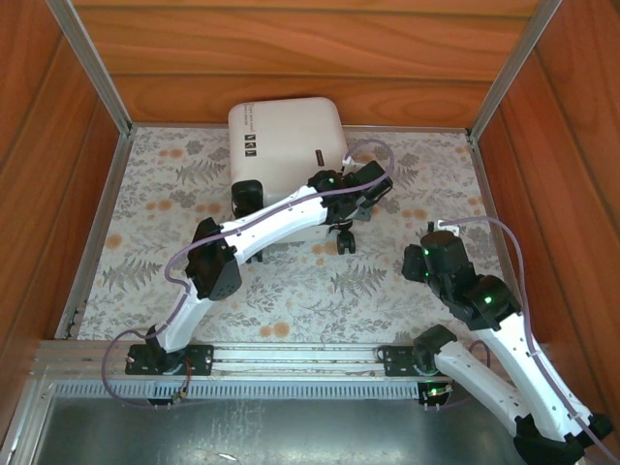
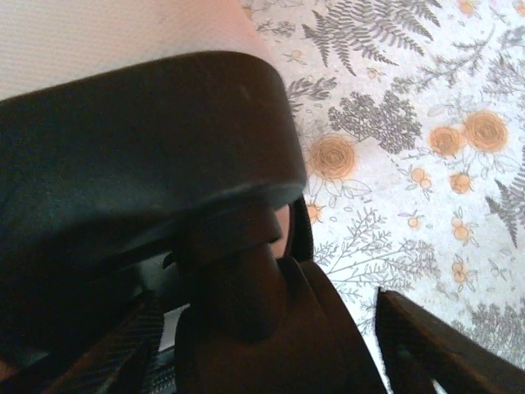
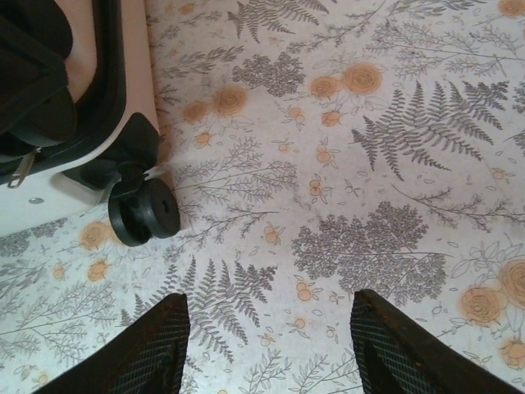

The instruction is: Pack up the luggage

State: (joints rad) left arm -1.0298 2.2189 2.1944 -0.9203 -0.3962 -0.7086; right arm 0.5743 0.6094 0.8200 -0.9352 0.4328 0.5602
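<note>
The luggage (image 1: 287, 145) is a white hard shell lying flat at the back of the floral mat, with black wheels (image 1: 346, 240) on its near side. My left arm reaches across it, and the left gripper (image 1: 360, 190) is at its right near corner. In the left wrist view the left gripper (image 2: 275, 341) straddles a black rounded part (image 2: 148, 148) of the luggage below the white shell (image 2: 123, 33). A strip of mat shows beside the right finger (image 2: 435, 345), so the jaws stand open. My right gripper (image 3: 267, 345) hangs open over bare mat, right of the wheel (image 3: 143, 215).
Wooden walls (image 1: 291, 58) enclose the mat on three sides, with metal rails (image 1: 92, 68) at the corners. A metal ledge (image 1: 291, 358) runs along the near edge by the arm bases. Open mat (image 1: 426, 184) lies right of the luggage.
</note>
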